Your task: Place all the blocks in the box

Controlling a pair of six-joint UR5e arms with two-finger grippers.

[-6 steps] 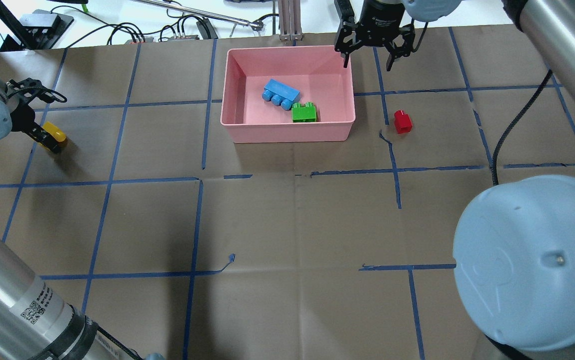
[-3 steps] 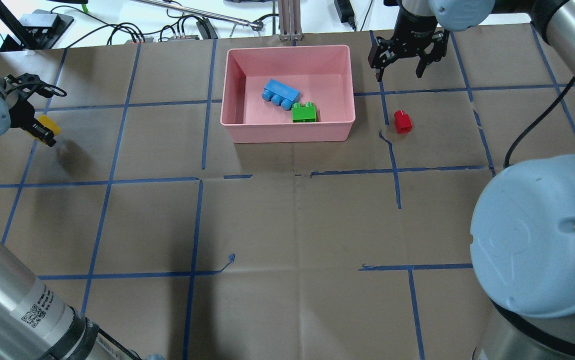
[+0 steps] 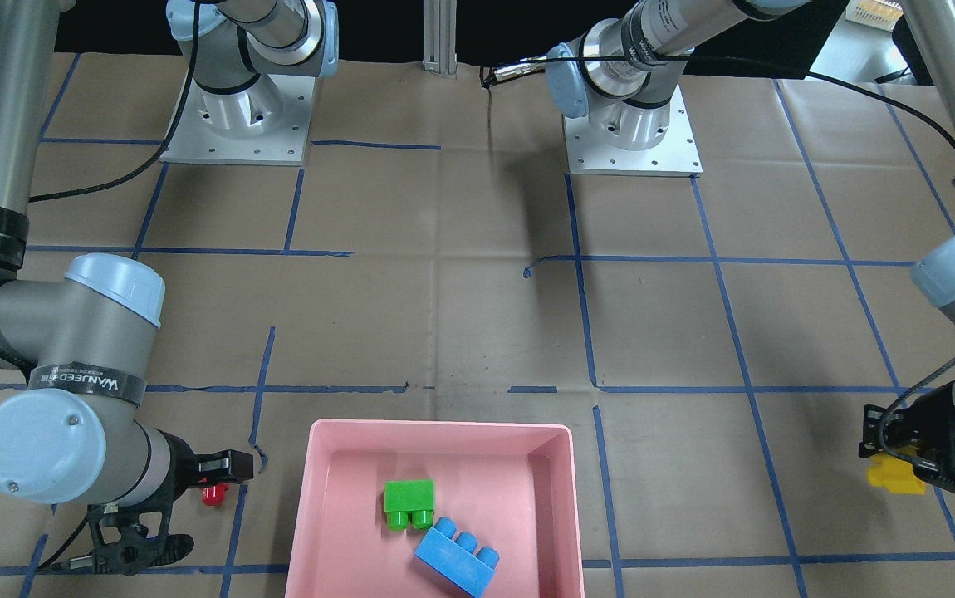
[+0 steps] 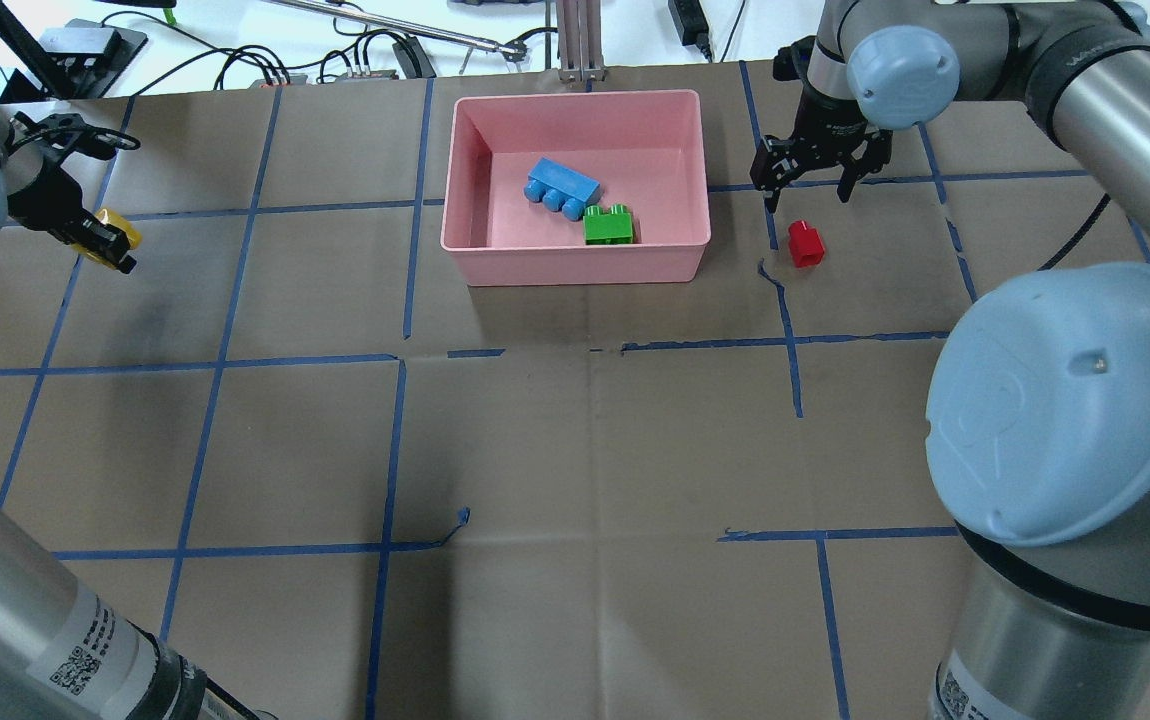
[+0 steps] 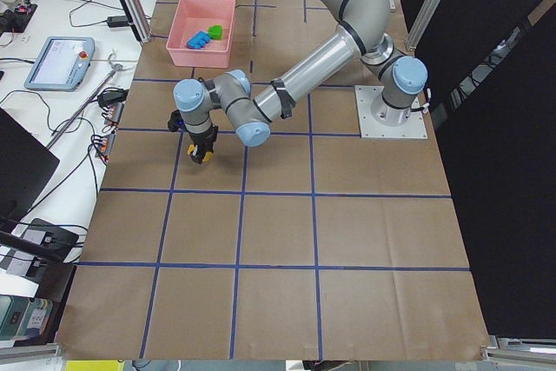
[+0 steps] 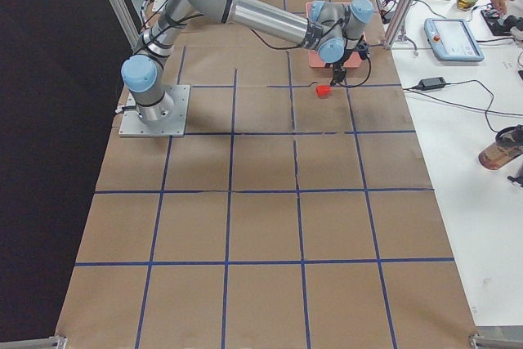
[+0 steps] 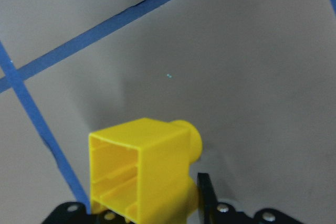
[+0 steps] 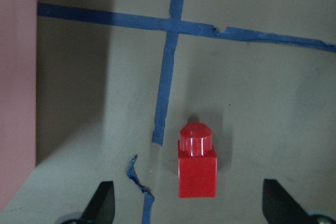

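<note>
Both arms are bare silver tubes joined by grey housings with pale blue round caps [image 4: 1065,400]. Black bands [image 3: 87,380] printed WANJEED in white ring the joints, and a white QR-code sticker [image 4: 70,668] sits on the left arm's tube. Each arm rises from a square silver base plate [image 3: 681,154], dotted with screw holes, near the worktop's robot-side edge. Thin black cables [image 4: 1072,238] trail along the links. The left gripper [image 4: 117,243] and right gripper [image 4: 807,198] are black.

I'm seeing the blue brick [image 4: 563,183] and green brick [image 4: 607,227] lying side by side inside the pink box [image 4: 575,270]; the red brick [image 4: 805,244] is sitting outside near its right wall, the yellow brick [image 4: 120,230] hanging gripped, well apart leftward.
</note>
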